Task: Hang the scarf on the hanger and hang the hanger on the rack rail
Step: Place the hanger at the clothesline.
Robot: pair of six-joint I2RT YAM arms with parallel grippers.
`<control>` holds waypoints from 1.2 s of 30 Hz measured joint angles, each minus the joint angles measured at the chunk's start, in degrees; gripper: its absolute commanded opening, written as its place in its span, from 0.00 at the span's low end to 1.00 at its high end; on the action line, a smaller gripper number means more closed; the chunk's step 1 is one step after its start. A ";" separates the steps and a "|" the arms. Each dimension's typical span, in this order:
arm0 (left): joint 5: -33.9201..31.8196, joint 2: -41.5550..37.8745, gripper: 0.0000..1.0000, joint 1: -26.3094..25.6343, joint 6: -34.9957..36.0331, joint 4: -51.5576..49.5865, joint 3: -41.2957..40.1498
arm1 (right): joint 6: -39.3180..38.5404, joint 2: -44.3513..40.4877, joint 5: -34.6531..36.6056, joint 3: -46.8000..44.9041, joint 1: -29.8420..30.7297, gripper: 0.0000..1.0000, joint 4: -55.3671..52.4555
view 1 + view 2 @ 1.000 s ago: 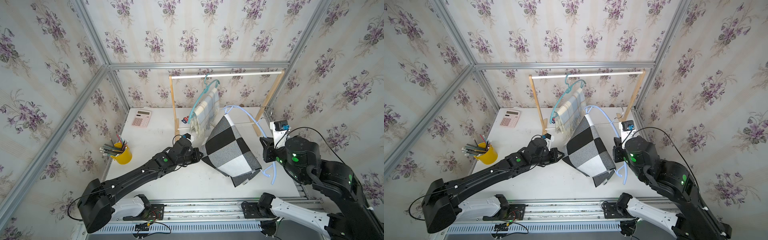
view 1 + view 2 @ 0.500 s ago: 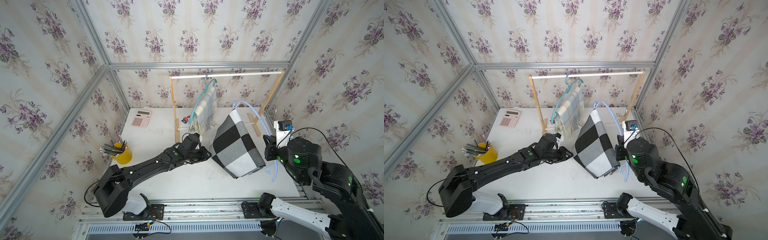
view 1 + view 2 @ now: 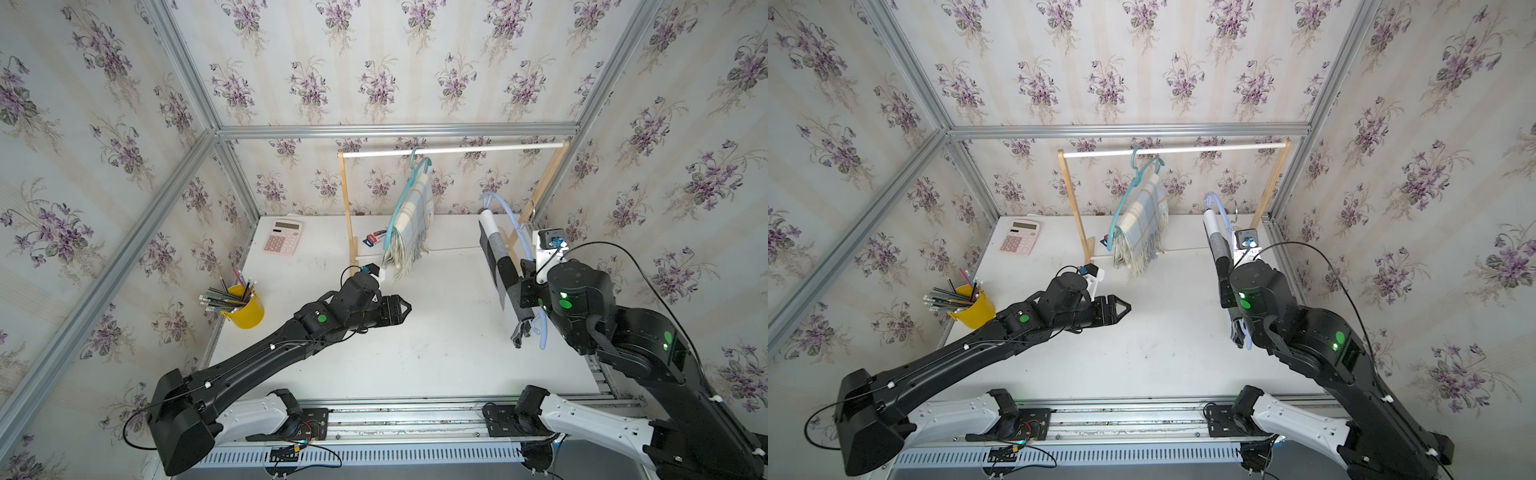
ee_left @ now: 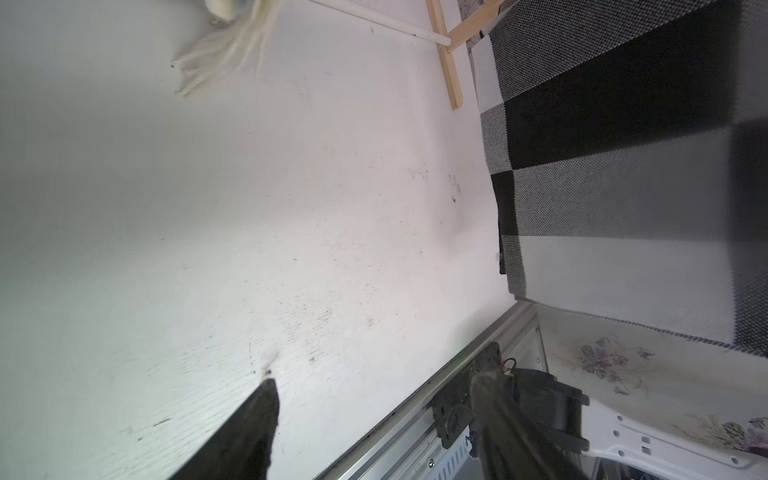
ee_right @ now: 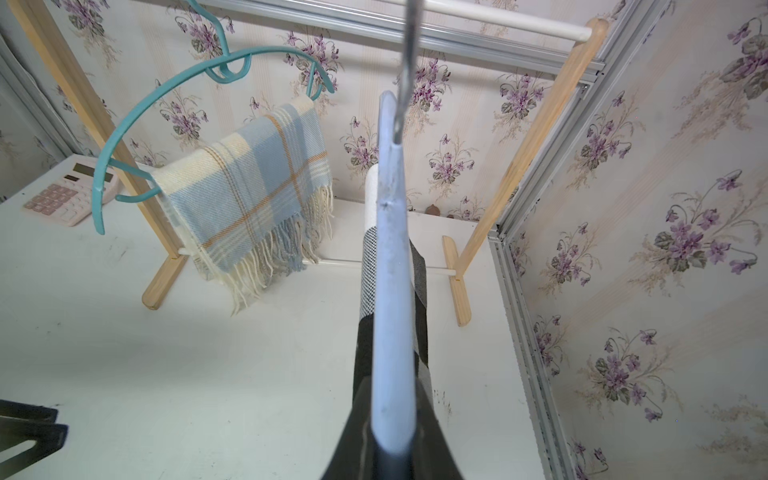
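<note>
Though carrying scarf (image 3: 505, 270) draped over hanger (image 3: 542, 336) at three o'clock in both top views, seems unfinished: likely next, hooking onto rail (image 3: 457, 149) at twelve, needing lift and aim. Left wrist: left gripper (image 4: 374, 380) spread wide, empty. Right wrist: right gripper (image 5: 390, 407) pinched on hanger.

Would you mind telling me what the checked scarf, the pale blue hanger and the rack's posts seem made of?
Checked scarf: woven fabric, matte; fine weave grain shows. Pale blue hanger: probably plastic, smooth, lightly scuffed; hook looks metal. Rack posts: bare light wood, apparently unpainted.
</note>
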 measured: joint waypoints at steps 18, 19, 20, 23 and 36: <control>-9.16 -16.55 0.74 0.55 6.32 -4.94 -10.21 | -4.35 25.49 -21.35 15.50 -28.59 0.00 12.37; -9.49 -17.22 0.74 0.55 6.80 -5.20 -10.60 | -4.50 27.08 -21.68 16.20 -28.92 0.00 13.33; -9.81 -17.92 0.74 0.55 7.13 -5.38 -11.02 | -4.74 28.50 -21.79 16.81 -29.16 0.00 14.34; -10.64 -19.41 0.74 0.59 8.00 -5.42 -12.33 | -6.05 32.46 -21.99 19.50 -29.27 0.00 16.46; -11.21 -20.17 0.74 0.87 9.16 -3.45 -17.31 | -7.45 43.87 -23.93 27.34 -31.26 0.00 21.53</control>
